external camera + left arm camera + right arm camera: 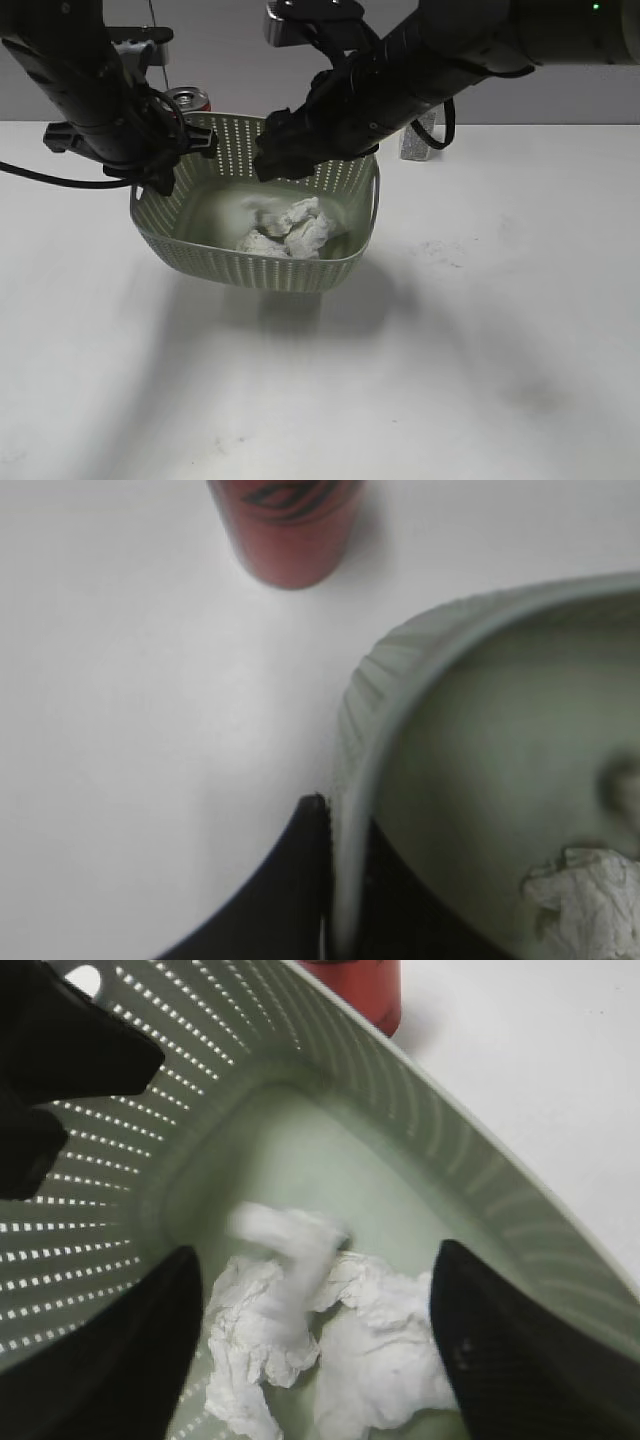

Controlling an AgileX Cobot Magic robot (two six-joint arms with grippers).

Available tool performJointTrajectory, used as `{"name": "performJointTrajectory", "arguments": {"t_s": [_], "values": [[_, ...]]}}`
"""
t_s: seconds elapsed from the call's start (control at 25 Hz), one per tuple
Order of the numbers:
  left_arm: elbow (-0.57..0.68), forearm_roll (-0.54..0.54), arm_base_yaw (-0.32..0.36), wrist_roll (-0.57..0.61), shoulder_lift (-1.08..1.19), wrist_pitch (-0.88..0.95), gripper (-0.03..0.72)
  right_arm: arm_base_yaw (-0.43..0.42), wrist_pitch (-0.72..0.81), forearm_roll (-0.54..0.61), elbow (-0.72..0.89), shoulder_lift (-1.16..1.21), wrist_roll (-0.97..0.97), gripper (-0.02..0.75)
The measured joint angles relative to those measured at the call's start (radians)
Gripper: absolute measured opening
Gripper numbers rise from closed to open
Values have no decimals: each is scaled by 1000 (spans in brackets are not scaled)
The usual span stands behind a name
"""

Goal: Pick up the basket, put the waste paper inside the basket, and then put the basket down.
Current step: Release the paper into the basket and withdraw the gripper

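Above the white table [520, 330] we hold the basket [300, 268] off the surface, tilted, its shadow lying well below it. Our left gripper [335, 880] is clamped on the rim at the left wall, one finger outside and one inside, as the left wrist view shows. Our right gripper [310, 1350] hangs over the open top with its fingers [505, 1355] spread apart and nothing between them. Beneath them the waste paper [340, 1350] sits on the basket floor: we count at least two settled wads, and a blurred white shape beside them looks like a third one just landing. By our judgement the lift is done and the filling is finished or nearly so; what remains is to draw the right arm clear and lower the basket flat onto the table. A red can [288, 525] stands just behind the basket's far-left corner, close enough that we should set down without swinging backward into it. A small carton [418, 140] stands behind the right arm, well apart from the landing spot. We see no loose paper on the table.
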Motion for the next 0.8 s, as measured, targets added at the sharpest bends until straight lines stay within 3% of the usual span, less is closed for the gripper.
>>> {"name": "performJointTrajectory", "arguments": {"t_s": [0.08, 0.12, 0.28, 0.52, 0.64, 0.8], "values": [[0, 0, 0, 0, 0, 5, 0, 0, 19, 0, -25, 16, -3, 589], [0, 0, 0, 0, 0, 6, 0, 0, 23, -3, -35, 17, -3, 617], [0, 0, 0, 0, 0, 8, 0, 0, 57, -122, -60, -2, 2, 574], [0, -8, 0, 0, 0, 13, 0, -37, 213, -548, -72, -77, 239, 548], [0, -12, 0, 0, 0, 14, 0, -126, 337, -654, -73, -99, 322, 548], [0, -20, 0, 0, 0, 9, 0, -287, 472, -666, -74, -116, 343, 547]]}}
